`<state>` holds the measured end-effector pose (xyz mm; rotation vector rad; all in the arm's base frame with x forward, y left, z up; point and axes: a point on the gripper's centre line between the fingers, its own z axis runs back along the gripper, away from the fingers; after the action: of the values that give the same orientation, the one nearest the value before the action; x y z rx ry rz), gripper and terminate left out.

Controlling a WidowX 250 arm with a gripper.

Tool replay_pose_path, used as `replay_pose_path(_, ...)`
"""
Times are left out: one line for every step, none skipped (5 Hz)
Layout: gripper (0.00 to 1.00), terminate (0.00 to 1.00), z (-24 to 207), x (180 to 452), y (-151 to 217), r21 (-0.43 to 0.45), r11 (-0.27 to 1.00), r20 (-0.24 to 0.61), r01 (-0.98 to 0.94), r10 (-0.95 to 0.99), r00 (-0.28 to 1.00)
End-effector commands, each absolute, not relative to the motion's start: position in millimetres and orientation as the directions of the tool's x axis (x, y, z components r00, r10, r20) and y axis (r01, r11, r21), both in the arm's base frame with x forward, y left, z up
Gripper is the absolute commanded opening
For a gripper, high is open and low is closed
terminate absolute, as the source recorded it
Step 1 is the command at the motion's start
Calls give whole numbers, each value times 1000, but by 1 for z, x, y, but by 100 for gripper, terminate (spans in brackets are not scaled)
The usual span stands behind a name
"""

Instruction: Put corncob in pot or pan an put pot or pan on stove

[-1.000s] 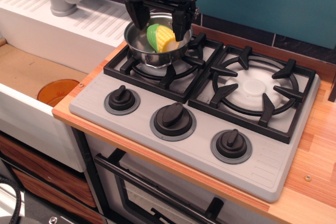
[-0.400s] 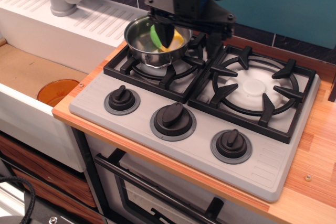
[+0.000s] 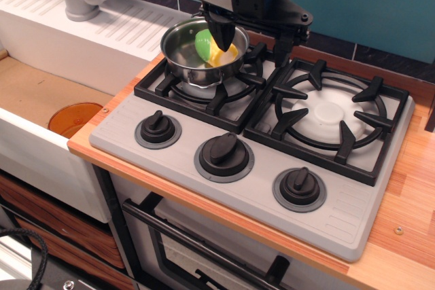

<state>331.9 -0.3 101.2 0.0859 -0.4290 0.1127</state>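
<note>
Observation view. Stainless-steel pot (image 3: 197,56) seated on the black burner grate (image 3: 211,86) at 11 o'clock on the grey toy stove (image 3: 258,168). Corncob (image 3: 216,48), green husk and yellow kernels, lies inside the pot against its 3 o'clock wall. Gripper (image 3: 250,34) hangs just above the pot's 2 o'clock rim, fingers spread wide, one finger (image 3: 221,30) overlapping the corncob, the other outside the pot. Orange disc (image 3: 75,119) rests in the sink (image 3: 34,93) at 9 o'clock.
</note>
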Motion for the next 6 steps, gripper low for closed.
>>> replay_pose_path(100,0,108,346,8,52,993,485,-110,71,872)
replay_pose_path(100,0,101,348,9,45,993,504,-107,70,861)
replay_pose_path(100,0,95,352,11,44,991,510,-123,83,856)
replay_pose_path(100,0,88,355,11,47,992,523,-119,77,849)
replay_pose_path(100,0,80,355,9,40,992,537,-121,80,840)
replay_pose_path(100,0,74,355,7,41,991,548,-128,85,832)
